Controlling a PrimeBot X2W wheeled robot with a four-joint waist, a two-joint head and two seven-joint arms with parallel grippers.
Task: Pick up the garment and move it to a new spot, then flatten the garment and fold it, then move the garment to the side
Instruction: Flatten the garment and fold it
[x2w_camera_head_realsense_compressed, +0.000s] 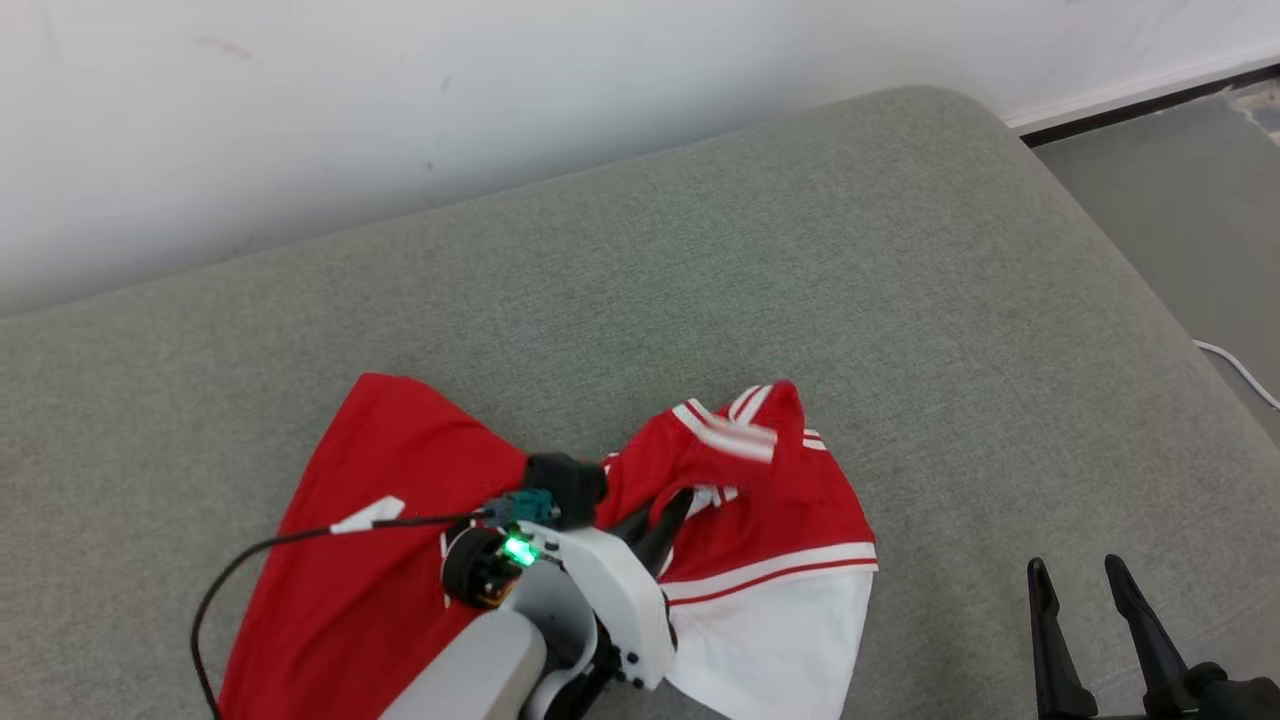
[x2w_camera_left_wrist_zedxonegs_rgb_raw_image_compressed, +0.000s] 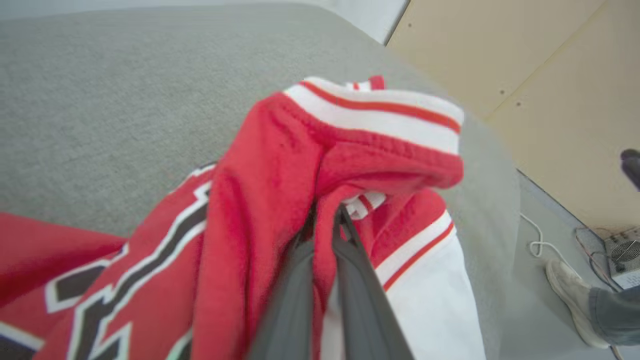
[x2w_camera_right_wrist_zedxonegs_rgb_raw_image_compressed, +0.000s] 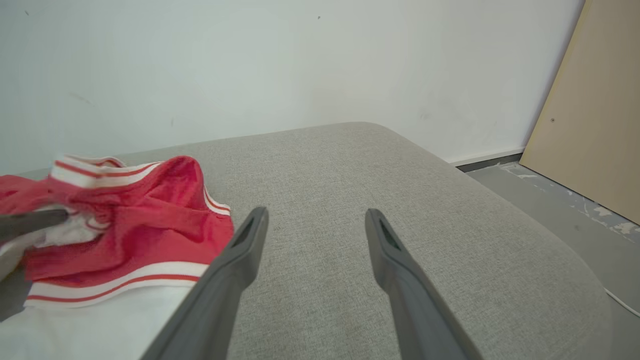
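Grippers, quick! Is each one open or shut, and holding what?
Left gripper: shut on the red garment.
Right gripper: open, holding nothing.

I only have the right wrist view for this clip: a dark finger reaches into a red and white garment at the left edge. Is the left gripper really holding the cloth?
Observer: Yes. The left wrist view shows the left gripper shut on a red fold of the red and white striped fabric garment.
Operator: Is the whole thing off the surface?
Observer: No. In the head view most of it lies spread on the grey fabric cushion, with the pinched part bunched higher.
Operator: Anyone close by?
Observer: A person's pale shoe stands on the floor beside the cushion.
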